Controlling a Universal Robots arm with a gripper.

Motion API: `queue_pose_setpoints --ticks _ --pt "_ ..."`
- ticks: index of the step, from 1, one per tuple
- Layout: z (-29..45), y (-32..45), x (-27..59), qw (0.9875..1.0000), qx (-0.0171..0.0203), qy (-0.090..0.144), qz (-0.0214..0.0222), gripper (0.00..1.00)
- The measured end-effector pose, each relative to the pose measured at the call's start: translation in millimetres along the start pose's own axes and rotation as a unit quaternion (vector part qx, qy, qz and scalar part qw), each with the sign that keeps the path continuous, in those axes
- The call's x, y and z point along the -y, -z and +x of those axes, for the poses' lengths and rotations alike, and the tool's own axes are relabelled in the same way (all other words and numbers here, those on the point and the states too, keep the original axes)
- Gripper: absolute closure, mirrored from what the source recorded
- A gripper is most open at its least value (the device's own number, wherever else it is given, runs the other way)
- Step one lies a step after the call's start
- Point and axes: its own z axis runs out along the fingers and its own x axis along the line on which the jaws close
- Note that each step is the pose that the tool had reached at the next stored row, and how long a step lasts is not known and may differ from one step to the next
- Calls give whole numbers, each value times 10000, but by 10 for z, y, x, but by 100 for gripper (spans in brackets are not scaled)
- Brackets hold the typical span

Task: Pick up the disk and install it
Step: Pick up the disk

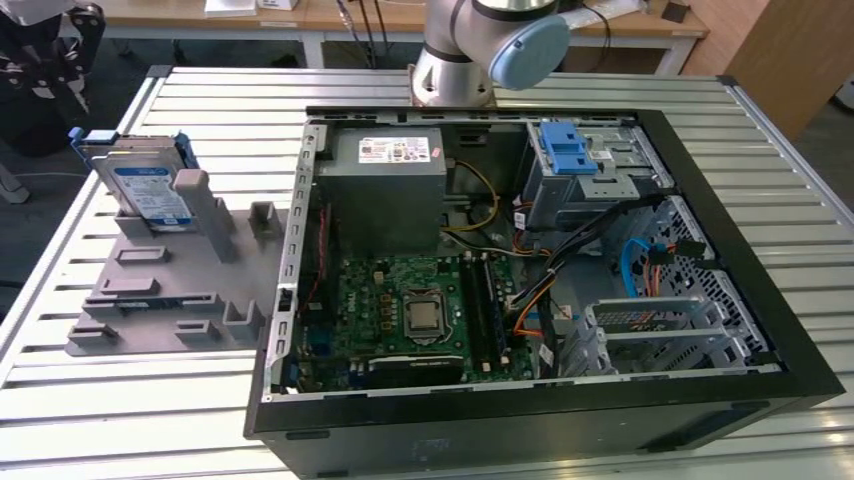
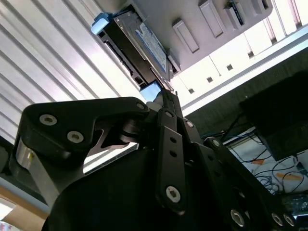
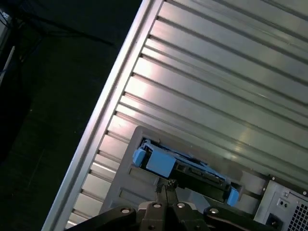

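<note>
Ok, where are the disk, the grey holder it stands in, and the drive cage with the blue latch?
disk [image 1: 144, 192], exterior view, on its white-and-blue label.
grey holder [image 1: 180, 275], exterior view, on its flat base.
drive cage [image 1: 621, 175], exterior view, on its grey metal top.

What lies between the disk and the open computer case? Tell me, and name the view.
In the exterior view, the grey fixture base with a short upright post lies between the disk and the computer case.
</note>
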Motion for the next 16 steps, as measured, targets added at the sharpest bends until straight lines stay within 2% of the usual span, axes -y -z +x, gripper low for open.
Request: queue_pose_setpoints --ticks 4,8,12,16 --pt "0 -4 0 9994 -10 335 -8 89" --pt "1 -8 0 9976 -23 696 -16 89" --pt "1 -13 0 9945 -34 1043 -24 89" --pt "1 -17 0 9901 -46 1406 -33 89"
